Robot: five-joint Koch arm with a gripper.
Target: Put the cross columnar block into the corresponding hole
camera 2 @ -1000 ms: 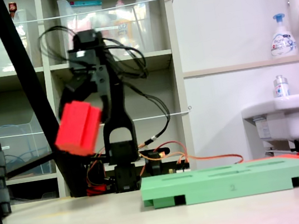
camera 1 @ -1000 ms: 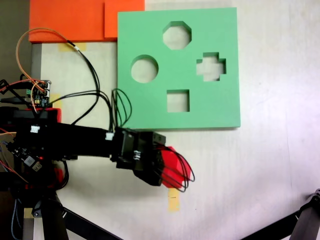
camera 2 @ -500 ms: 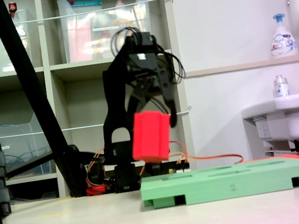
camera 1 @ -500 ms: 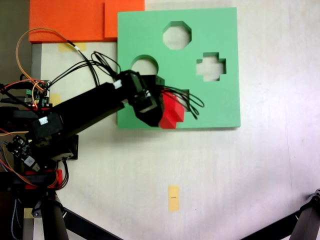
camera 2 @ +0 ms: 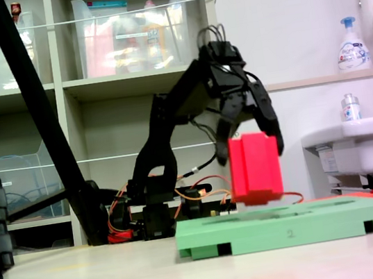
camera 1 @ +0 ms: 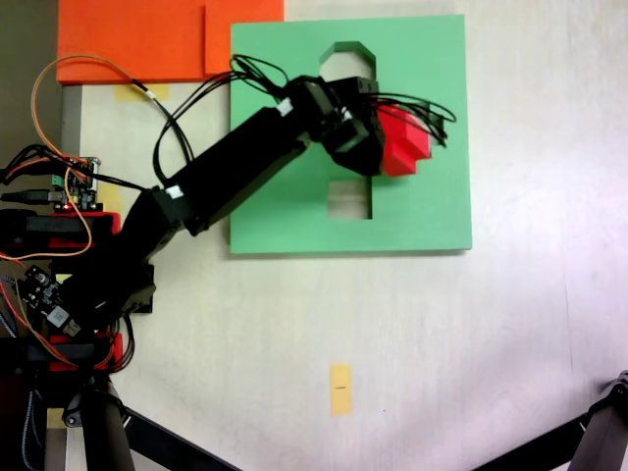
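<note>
The red cross columnar block hangs upright just above the green foam board, held by my gripper, which is shut on it. In a fixed view from above, the block and gripper cover the plus-shaped hole, so the corresponding hole is hidden. In a fixed view from the side, the block's lower end is a little above the board's top face.
The board also has a square cutout and an octagonal cutout, partly covered by the arm. Orange foam sheets lie at the upper left. A yellow tape mark is on the table.
The arm swung from the table below the board up and across it, carrying the red block to the right over the plus-shaped cutout and turning it upright.
</note>
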